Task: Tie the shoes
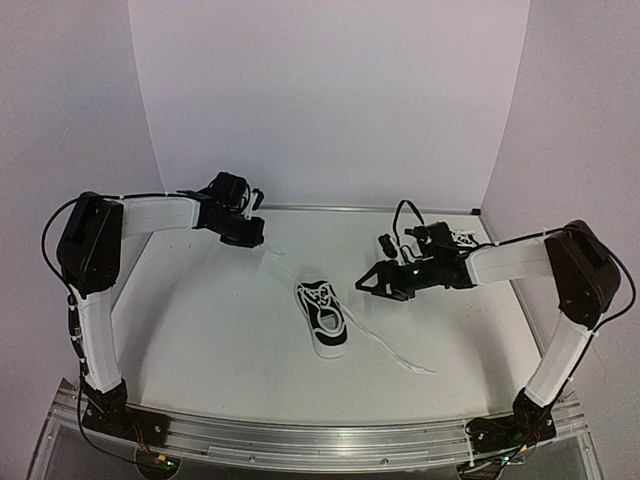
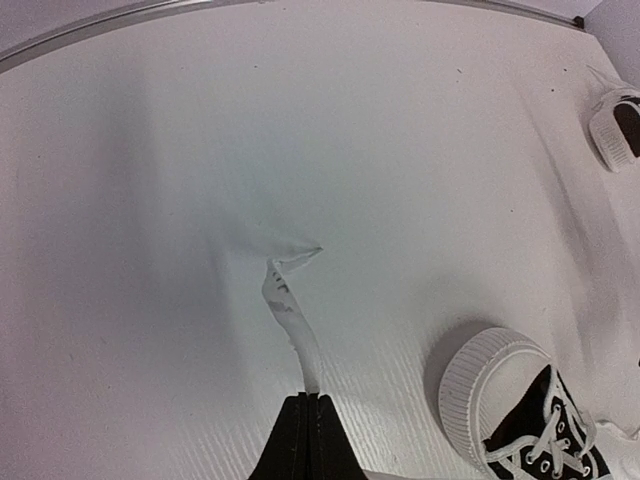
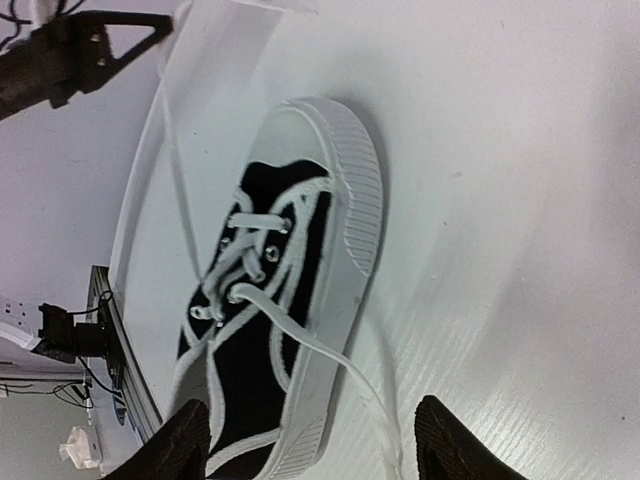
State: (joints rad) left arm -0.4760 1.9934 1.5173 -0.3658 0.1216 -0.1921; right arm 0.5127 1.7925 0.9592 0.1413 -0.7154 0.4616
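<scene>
Status: left gripper (image 2: pixel 308 398) clenching lace (image 2: pixel 290 312), right gripper (image 1: pixel 363 283) released.
I am viewing the shoe (image 1: pixel 322 318) lying mid-table, right gripper hovering at its 2 o'clock, left gripper at 11 o'clock, second shoe (image 2: pixel 618 128) beyond at 1 o'clock.

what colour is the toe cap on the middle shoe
White, ribbed rubber toe cap; clearest in the right wrist view.

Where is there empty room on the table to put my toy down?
The biggest bare patch is front left, between the left arm and the middle shoe. Another lies at the back, between the left hand and the right hand. It is crowded back right, where the other shoe sits.
</scene>
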